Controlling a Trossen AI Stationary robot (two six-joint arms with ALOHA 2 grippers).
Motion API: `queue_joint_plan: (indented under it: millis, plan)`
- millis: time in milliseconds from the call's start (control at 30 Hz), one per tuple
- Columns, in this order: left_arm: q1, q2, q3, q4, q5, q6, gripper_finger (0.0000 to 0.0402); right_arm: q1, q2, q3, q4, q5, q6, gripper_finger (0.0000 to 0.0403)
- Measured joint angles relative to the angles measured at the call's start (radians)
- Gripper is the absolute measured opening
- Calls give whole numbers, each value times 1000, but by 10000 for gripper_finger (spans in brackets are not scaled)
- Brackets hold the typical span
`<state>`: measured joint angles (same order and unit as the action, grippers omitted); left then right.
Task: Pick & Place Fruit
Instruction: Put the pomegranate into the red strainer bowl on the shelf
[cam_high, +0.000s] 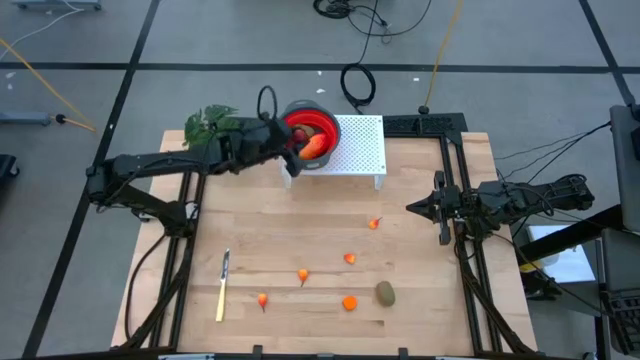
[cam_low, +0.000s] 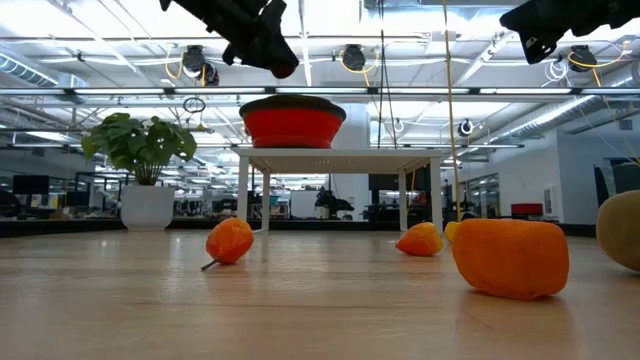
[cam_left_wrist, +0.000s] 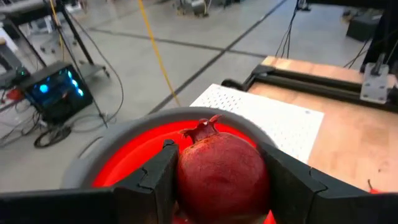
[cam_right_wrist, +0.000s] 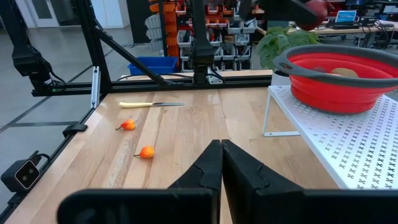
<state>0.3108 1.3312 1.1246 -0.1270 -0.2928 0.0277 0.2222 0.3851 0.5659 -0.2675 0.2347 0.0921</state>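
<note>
My left gripper (cam_left_wrist: 219, 163) is over the red bowl (cam_left_wrist: 134, 152), holding a dark red ball (cam_left_wrist: 224, 177) with a small crown. The bowl (cam_high: 318, 124) stands on a white perforated stand (cam_high: 362, 148) at the table's far side. An elongated red-orange piece (cam_high: 315, 146) and an olive-brown oval (cam_right_wrist: 339, 73) lie in the bowl. Several tiny orange fruits (cam_high: 349, 258) and another olive oval (cam_high: 385, 293) lie on the table's near half. My right gripper (cam_right_wrist: 221, 155) is shut and waits raised at the table's right side (cam_high: 422, 208). My left gripper pinches the dark red ball between its two fingers (cam_left_wrist: 158, 177), one on each side of the ball (cam_left_wrist: 188, 180). The fingers come from the table's left, slanting down. The ball is lifted clear above the bowl's inside, its crown (cam_left_wrist: 202, 129) pointing away from the wrist.
A pale-yellow knife (cam_high: 222, 285) lies near the table's near left corner. A green leafy plant (cam_high: 210, 122) stands left of the bowl at the far edge. Dark rails (cam_high: 455, 160) run along the table's right side. Bare wood lies between the stand and the scattered fruit.
</note>
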Motion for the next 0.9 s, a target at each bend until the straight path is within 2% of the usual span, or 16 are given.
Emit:
queue_joint_plan:
  millis: [167,467,900]
  plan:
    - [62,0,53,-76,53,0,189,0,0,0,0,0,0,4]
    - [130,13,59,-112,164,-8,189,0,0,1,0,0,0,4]
    - [107,40,59,-206,164,45,189,0,0,1,1,0,0,4]
